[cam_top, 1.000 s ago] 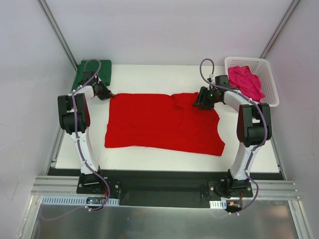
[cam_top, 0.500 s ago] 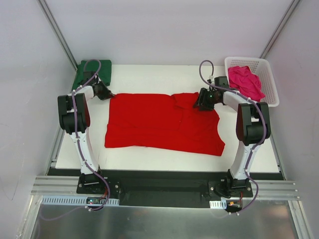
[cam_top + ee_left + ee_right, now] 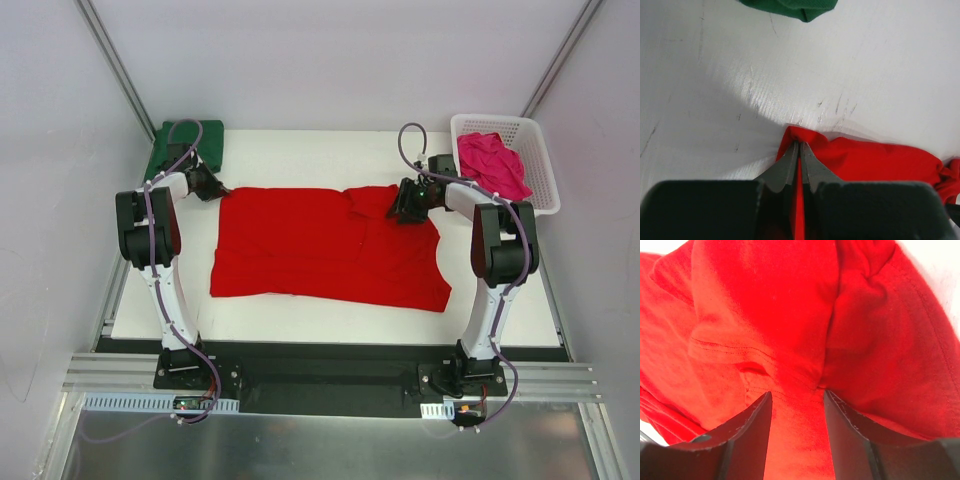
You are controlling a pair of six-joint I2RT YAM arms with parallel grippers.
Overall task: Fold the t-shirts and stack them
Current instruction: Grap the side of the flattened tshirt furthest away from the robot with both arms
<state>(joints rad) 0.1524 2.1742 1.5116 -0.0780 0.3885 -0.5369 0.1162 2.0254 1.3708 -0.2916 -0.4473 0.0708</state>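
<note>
My left pincer (image 3: 799,148) pinches the ten-o'clock corner of the red shirt (image 3: 320,245) lying mid-worktop (image 3: 300,155), apparently as an anchor, while my right pincer (image 3: 796,399) sits spread over bunched cloth at two o'clock, probably to grip it.

- The white table (image 3: 300,150) fills the middle of the top view. Its top has small scratches.
- A red t-shirt (image 3: 320,250) lies spread out wide in the middle of the table.
- A green t-shirt (image 3: 165,145) lies folded small at the upper left corner.
- A white basket (image 3: 541,160) sits at the upper right corner.
</note>
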